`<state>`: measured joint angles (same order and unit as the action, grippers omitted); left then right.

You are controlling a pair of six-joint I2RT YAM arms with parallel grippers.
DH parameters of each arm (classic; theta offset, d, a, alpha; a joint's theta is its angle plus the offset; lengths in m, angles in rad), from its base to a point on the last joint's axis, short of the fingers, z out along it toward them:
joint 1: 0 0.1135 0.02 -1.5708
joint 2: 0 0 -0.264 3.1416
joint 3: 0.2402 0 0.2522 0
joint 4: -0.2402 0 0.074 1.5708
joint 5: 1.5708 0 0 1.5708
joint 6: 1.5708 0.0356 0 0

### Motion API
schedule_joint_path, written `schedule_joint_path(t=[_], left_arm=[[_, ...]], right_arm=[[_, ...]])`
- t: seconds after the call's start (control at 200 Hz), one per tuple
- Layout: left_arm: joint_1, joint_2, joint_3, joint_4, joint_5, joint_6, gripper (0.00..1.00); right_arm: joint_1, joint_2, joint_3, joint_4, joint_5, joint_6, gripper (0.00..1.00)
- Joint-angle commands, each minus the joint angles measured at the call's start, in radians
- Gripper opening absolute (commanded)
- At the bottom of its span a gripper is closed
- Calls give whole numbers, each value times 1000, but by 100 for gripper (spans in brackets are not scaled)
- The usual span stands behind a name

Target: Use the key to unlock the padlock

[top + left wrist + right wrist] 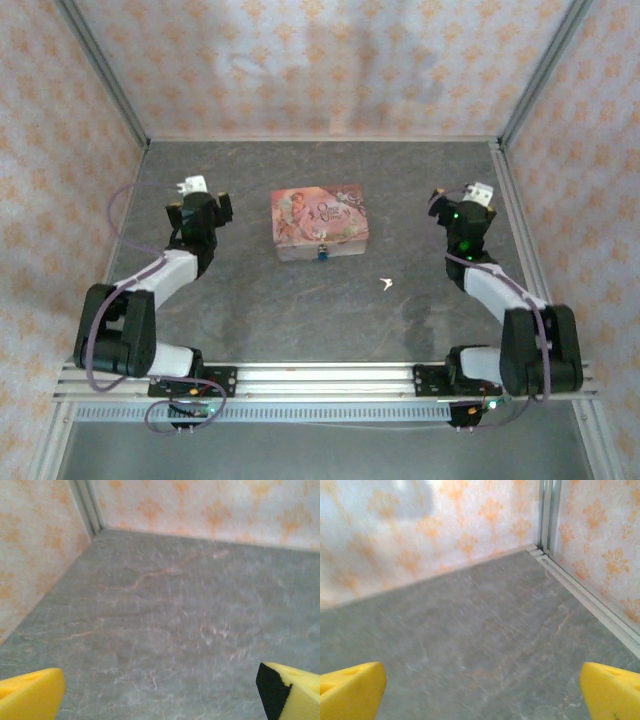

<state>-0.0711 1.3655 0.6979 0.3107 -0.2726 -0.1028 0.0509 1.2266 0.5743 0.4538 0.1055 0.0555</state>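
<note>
- Desk (300,310): grey; my arms sit at either side, nothing picked up yet.
- Box (318,220): pink, mid-desk, btwn my arms.
- L gripper (160,692): yellow pads wide apart, empty, over bare desk, well left of box.
- R gripper (482,692): same, wide apart, empty, near right wall.
- Padlock (323,252): tiny, bluish, at middle of box's near edge.
- Key (386,284): pale fleck flat on desk, near-right of padlock, not touching it. Nearest R gripper, so I'd grab it w/ R first: come straight down, pinch the head, leave blade free. L should steady the padlock.
</note>
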Motion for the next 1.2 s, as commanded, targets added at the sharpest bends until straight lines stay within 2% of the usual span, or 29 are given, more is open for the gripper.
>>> schedule_joint_path(t=[0.0,0.05,0.11,0.165,0.225,0.29,0.445,0.53,0.62,0.861,1.016,1.191], left_arm=[[23,-46,138,-353,-26,-234,100],[46,-44,199,-454,55,-322,100],[54,-50,241,-529,124,-390,100],[54,-67,253,-569,204,-425,100],[50,-95,252,-618,294,-481,98],[32,-136,233,-657,385,-510,91],[-79,-260,157,-726,505,-531,77],[-152,-324,123,-767,518,-543,69],[-222,-379,71,-761,554,-588,66],[-464,-441,-13,-677,492,-663,65],[-520,-419,-32,-641,486,-673,65],[-541,-381,-28,-626,489,-670,66]], right_arm=[[-32,-107,86,-368,-16,325,99],[-58,-122,122,-447,-128,407,100],[-68,-137,107,-403,-290,431,82],[-68,-158,79,-378,-368,491,78],[-65,-163,126,-516,-416,504,76],[-54,-162,178,-687,-447,487,65],[2,-184,199,-948,-403,451,57],[39,-171,213,-1074,-369,434,53],[76,-148,206,-1133,-371,437,48],[240,-50,208,-1164,-300,470,46],[319,45,213,-1114,-304,508,45],[376,157,248,-1087,-284,529,43]])
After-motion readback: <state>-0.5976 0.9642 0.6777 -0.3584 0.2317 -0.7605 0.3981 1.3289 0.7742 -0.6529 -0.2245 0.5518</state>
